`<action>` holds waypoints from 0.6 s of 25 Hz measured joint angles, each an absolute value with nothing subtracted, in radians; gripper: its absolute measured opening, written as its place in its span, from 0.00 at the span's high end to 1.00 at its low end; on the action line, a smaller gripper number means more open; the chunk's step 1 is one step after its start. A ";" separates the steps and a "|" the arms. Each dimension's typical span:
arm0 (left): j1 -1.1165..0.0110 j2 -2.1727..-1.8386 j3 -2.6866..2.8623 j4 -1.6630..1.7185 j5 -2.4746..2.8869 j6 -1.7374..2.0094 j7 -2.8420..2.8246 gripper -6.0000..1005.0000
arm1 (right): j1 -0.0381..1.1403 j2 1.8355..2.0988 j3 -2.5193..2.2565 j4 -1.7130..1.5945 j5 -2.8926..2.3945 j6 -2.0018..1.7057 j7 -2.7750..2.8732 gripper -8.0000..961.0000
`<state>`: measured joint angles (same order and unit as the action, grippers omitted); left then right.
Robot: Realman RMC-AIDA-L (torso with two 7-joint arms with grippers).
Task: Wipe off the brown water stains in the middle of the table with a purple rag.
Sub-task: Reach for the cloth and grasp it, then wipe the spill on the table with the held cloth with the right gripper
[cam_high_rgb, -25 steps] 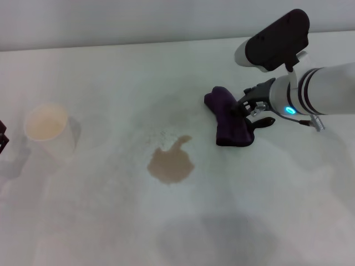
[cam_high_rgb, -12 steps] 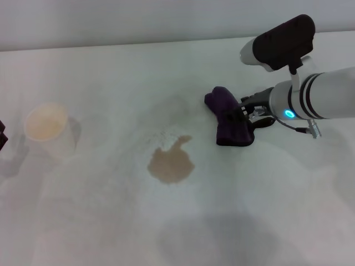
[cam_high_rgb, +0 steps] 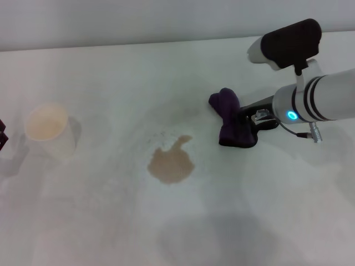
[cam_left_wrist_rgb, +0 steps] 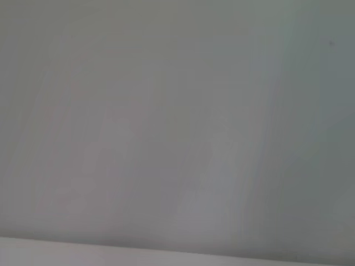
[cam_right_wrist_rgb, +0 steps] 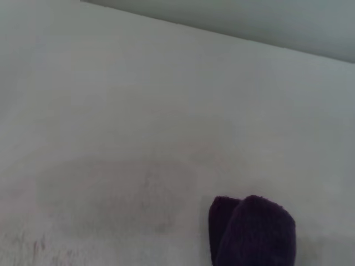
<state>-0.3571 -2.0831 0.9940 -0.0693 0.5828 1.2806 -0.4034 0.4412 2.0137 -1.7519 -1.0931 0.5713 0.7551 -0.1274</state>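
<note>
Head view: the right gripper [cam_high_rgb: 250, 119] sits at the right of the frame against the purple rag [cam_high_rgb: 233, 124]. It seems clenched on the cloth's edge, though its fingers are mostly hidden, ready to drag it. The brown water stains [cam_high_rgb: 171, 163] lie at centre, apart from the rag, on the table [cam_high_rgb: 111, 221]. The left gripper [cam_high_rgb: 3, 136] barely shows at the left edge, its state untellable.

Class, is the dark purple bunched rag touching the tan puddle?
Apart: the head view shows bare white table between rag and puddle.
</note>
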 joint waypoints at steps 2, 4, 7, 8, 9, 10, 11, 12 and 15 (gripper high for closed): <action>-0.357 -2.083 0.994 -0.069 0.582 1.281 -0.403 0.11 | 0.436 2.014 -1.741 -1.093 0.584 0.754 -0.143 0.75; -0.357 -2.083 0.994 -0.069 0.582 1.281 -0.403 0.11 | 0.432 2.014 -1.735 -1.094 0.615 0.754 -0.173 0.80; -0.357 -2.083 0.994 -0.069 0.581 1.281 -0.403 0.11 | 0.431 2.012 -1.716 -1.092 0.693 0.767 -0.245 0.82; -0.357 -2.083 0.994 -0.069 0.581 1.281 -0.403 0.11 | 0.429 2.012 -1.705 -1.093 0.724 0.775 -0.279 0.83; -0.357 -2.083 0.994 -0.069 0.581 1.281 -0.403 0.11 | 0.425 2.013 -1.693 -1.098 0.755 0.786 -0.316 0.84; -0.356 -2.083 0.994 -0.069 0.581 1.281 -0.403 0.11 | 0.419 2.013 -1.685 -1.109 0.784 0.797 -0.351 0.85; -0.355 -2.083 0.994 -0.069 0.581 1.281 -0.403 0.11 | 0.414 2.013 -1.676 -1.125 0.814 0.810 -0.389 0.86; -0.354 -2.083 0.994 -0.069 0.581 1.281 -0.403 0.11 | 0.410 2.012 -1.672 -1.141 0.839 0.826 -0.421 0.86; -0.353 -2.083 0.994 -0.069 0.581 1.281 -0.403 0.11 | 0.405 2.012 -1.674 -1.197 0.872 0.875 -0.502 0.86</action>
